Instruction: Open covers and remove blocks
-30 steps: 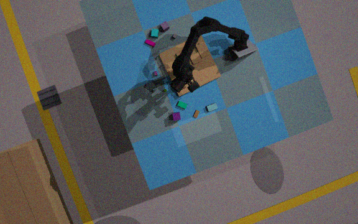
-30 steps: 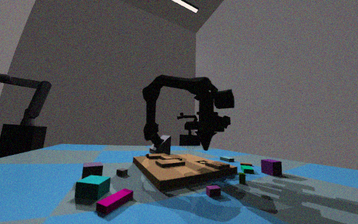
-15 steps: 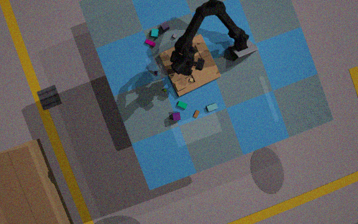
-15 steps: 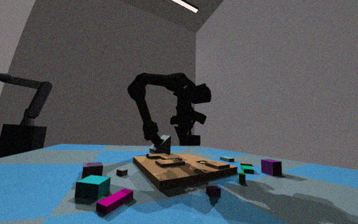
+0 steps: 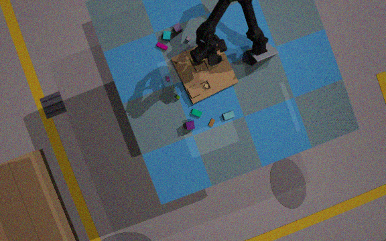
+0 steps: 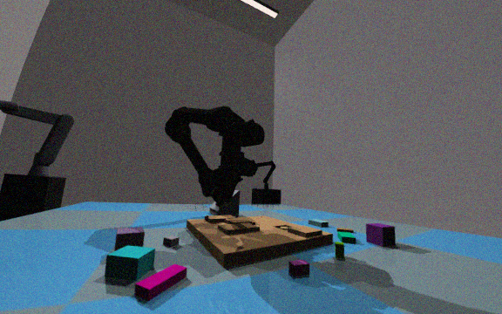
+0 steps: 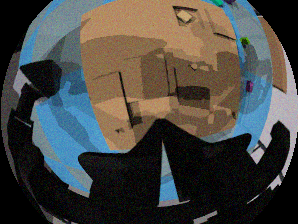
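Observation:
The wooden puzzle board [image 5: 221, 79] [image 6: 273, 254] [image 7: 102, 27] lies on the checkered table. A small pale block [image 5: 206, 86] [image 7: 184, 16] sits in a square well near one end. A raised wooden cover [image 6: 307, 231] lies beside that well. Another cover [image 6: 234, 228] is near the board's middle, and more raised pieces are behind it. A dark recess [image 7: 194, 94] shows in the wrist view; whether it holds a block cannot be told. My gripper [image 6: 221, 206] [image 7: 160, 123] is shut and empty, low over the board's robot-side part. The arm hides that part in the top view.
Cyan [image 5: 167, 35] [image 6: 130, 262], magenta [image 5: 161, 46] [image 6: 161, 282] and mauve [image 5: 177, 27] [image 6: 129, 237] blocks lie off one side. Green [image 5: 196, 113], purple [image 5: 189, 125], orange [image 5: 211, 122] and pale blue [image 5: 228, 116] blocks lie off another. Small olive [image 6: 339, 250] and plum [image 6: 299, 268] blocks lie nearer the board.

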Controlling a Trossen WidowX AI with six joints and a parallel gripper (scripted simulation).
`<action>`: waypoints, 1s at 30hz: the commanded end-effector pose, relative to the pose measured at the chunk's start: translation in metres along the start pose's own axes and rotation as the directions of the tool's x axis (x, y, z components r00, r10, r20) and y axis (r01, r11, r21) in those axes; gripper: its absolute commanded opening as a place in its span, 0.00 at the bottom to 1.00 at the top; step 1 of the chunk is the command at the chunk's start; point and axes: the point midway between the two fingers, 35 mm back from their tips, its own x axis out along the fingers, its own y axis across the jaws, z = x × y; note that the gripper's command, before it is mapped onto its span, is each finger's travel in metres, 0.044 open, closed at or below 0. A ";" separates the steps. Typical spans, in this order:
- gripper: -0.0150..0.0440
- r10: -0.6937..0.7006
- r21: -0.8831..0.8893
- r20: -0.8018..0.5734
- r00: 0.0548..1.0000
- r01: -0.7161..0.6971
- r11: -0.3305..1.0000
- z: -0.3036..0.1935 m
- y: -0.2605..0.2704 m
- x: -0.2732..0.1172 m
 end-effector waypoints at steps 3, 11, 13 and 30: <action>0.25 0.000 -0.085 -0.005 1.000 -0.001 0.996 -0.007 0.009 0.002; 0.25 0.000 -0.085 -0.005 1.000 -0.001 0.996 -0.007 0.009 0.002; 0.25 0.000 -0.085 -0.005 1.000 -0.001 0.996 -0.007 0.009 0.002; 0.25 0.000 -0.085 -0.005 1.000 0.000 0.996 -0.007 0.009 0.007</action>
